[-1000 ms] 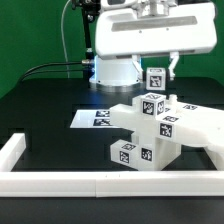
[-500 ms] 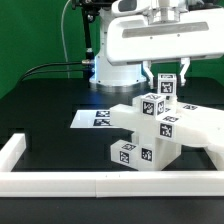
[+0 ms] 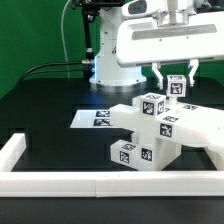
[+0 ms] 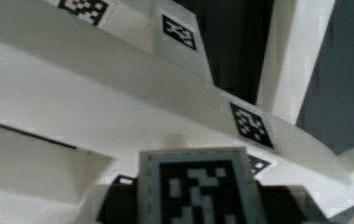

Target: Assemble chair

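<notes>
I am looking at the gripper [image 3: 175,77] hanging above the far right part of the chair [image 3: 160,128], and its two fingers [image 3: 160,75] are standing either side of a small white tagged block [image 3: 176,86]. The jaws are clamped on that block, one finger on each flank, with the block's tag facing the exterior camera. The block is sitting just over the top of the half-built chair; I cannot tell whether its underside is touching the part below or clearing it.

Beneath the gripper, the chair is lying as a cluster of blocky white pieces, each showing black-and-white tags. A broad flat slab is running off toward the exterior view's right, and a lower block with two tags is jutting toward the border rail [image 3: 110,183]. Beside the chair, away from the gripper on the exterior view's left, the marker board [image 3: 92,119] is lying flat on the black table [image 3: 45,105].

Through the wrist camera I am seeing the held block [image 4: 195,187] close up with its tag filling the near field, and past it long white bars of the chair [image 4: 85,90] carrying more tags.
</notes>
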Action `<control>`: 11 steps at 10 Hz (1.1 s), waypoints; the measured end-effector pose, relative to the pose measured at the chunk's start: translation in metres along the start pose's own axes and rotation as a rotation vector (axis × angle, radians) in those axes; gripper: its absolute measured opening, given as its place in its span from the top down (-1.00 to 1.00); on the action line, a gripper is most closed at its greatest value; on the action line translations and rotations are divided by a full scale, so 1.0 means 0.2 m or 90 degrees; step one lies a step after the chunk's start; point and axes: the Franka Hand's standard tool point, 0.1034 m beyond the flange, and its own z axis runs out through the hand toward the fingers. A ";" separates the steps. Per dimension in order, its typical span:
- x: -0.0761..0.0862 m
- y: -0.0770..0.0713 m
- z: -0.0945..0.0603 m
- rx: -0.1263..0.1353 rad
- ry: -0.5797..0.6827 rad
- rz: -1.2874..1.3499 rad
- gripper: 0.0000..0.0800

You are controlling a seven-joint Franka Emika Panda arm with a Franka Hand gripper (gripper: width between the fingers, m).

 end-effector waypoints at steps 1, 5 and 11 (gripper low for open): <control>0.01 0.00 0.00 -0.001 0.004 0.000 0.30; -0.01 0.02 0.03 -0.006 0.004 0.000 0.30; -0.01 0.04 0.05 -0.011 0.010 -0.001 0.30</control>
